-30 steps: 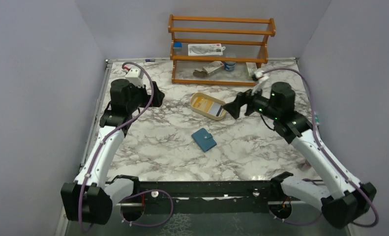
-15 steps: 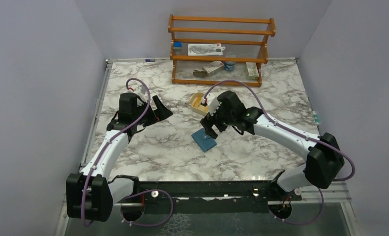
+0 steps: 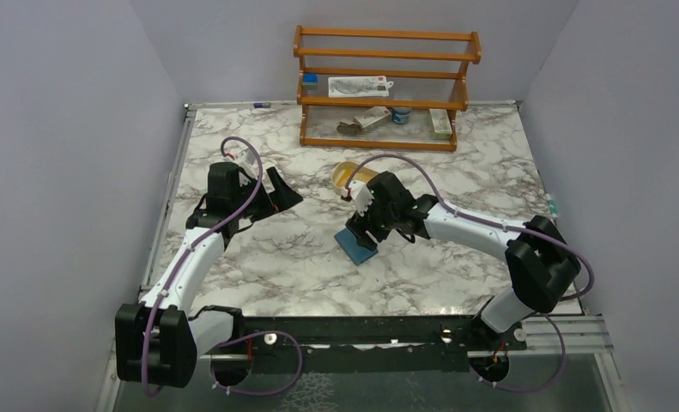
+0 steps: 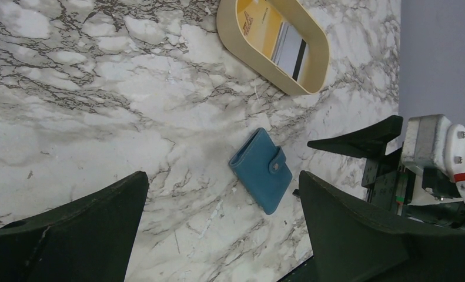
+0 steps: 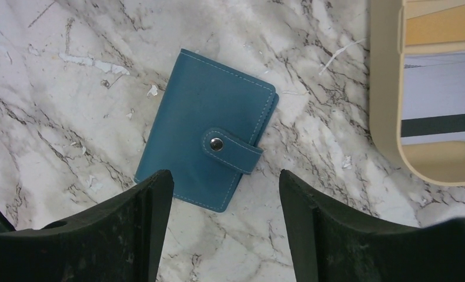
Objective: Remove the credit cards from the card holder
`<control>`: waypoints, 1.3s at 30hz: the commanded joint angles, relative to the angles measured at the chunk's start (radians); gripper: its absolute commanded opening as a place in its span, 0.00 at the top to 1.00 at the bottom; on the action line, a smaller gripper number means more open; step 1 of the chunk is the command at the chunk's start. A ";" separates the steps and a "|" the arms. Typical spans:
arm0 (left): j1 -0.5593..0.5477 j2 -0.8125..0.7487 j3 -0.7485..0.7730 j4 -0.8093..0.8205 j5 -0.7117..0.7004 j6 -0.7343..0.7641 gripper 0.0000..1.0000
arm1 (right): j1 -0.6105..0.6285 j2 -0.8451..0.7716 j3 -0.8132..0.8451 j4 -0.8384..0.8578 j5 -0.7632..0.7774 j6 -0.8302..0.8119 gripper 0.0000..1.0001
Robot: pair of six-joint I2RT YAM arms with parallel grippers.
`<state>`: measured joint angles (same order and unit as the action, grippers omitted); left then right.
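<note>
The teal card holder [image 3: 355, 248] lies closed on the marble table, snap tab fastened. It also shows in the left wrist view [image 4: 261, 170] and in the right wrist view [image 5: 206, 154]. My right gripper [image 3: 363, 230] hovers just above it, open and empty, with the jaws standing on either side of its near edge [image 5: 224, 179]. My left gripper [image 3: 279, 190] is open and empty, raised to the left of the holder [image 4: 223, 176]. One pale grey credit card with a dark stripe [image 5: 438, 103] lies in the tan tray [image 5: 385, 88]; it also shows in the left wrist view [image 4: 291, 56].
The oval tan tray with a yellow inside [image 3: 351, 173] sits just behind the holder, partly covered by my right arm. A wooden shelf rack [image 3: 385, 86] with small items stands at the back. Grey walls close in both sides.
My right arm swung from the tray to over the card holder and came down closer to it. My left arm shifted nearer and has since stayed still. The holder has not moved.
</note>
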<state>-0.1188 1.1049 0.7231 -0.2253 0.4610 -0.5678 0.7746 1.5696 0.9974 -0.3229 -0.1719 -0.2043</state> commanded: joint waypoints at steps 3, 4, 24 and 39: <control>0.004 0.013 -0.018 0.022 0.019 0.010 0.01 | 0.036 0.069 -0.049 0.094 -0.004 -0.005 0.31; 0.004 0.014 -0.020 0.025 0.016 0.009 0.01 | 0.038 0.077 -0.053 0.104 -0.002 -0.001 0.32; 0.002 0.100 -0.001 0.070 0.112 0.023 0.01 | 0.041 0.150 -0.041 0.169 0.045 0.043 0.65; -0.228 0.066 -0.174 0.271 -0.059 -0.181 0.01 | 0.041 0.126 -0.031 0.212 0.004 0.190 0.82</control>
<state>-0.2443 1.1778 0.6079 -0.0742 0.5144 -0.6537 0.8101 1.7149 0.9752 -0.1410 -0.1379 -0.0608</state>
